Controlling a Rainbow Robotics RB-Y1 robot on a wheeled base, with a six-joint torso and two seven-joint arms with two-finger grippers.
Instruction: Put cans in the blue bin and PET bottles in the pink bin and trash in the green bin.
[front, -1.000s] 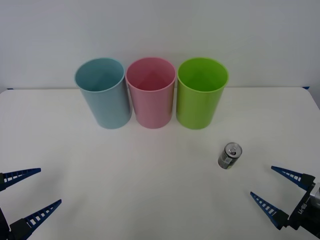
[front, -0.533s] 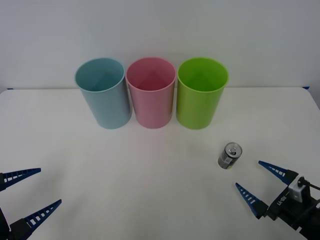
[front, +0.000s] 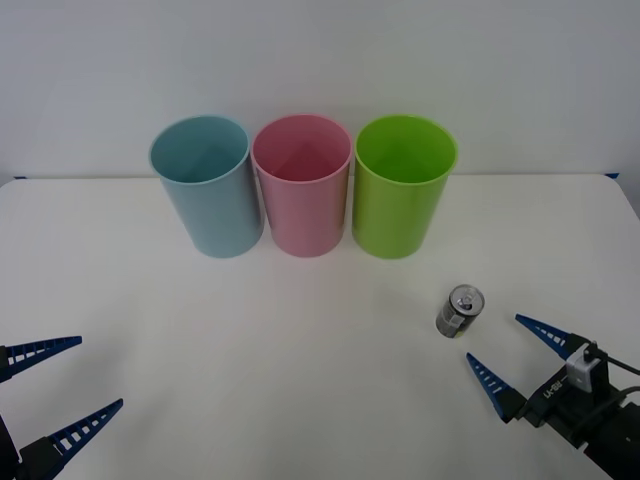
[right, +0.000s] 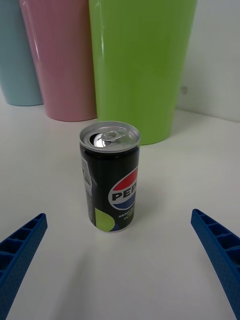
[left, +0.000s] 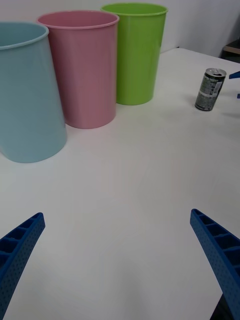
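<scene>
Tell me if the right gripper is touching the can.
Apart. In the right wrist view, bare table separates both open fingers of the right gripper from the can.

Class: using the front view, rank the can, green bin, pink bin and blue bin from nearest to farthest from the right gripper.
From the right gripper, open at the near right:
1. Can, just ahead.
2. Green bin, row's right end.
3. Pink bin, middle.
4. Blue bin, left end.

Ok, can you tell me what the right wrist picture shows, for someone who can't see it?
A small black can stands upright on the white table, centred ahead of the right tool, whose blue fingers are wide open. Behind it stand the green bin, pink bin and blue bin.
</scene>
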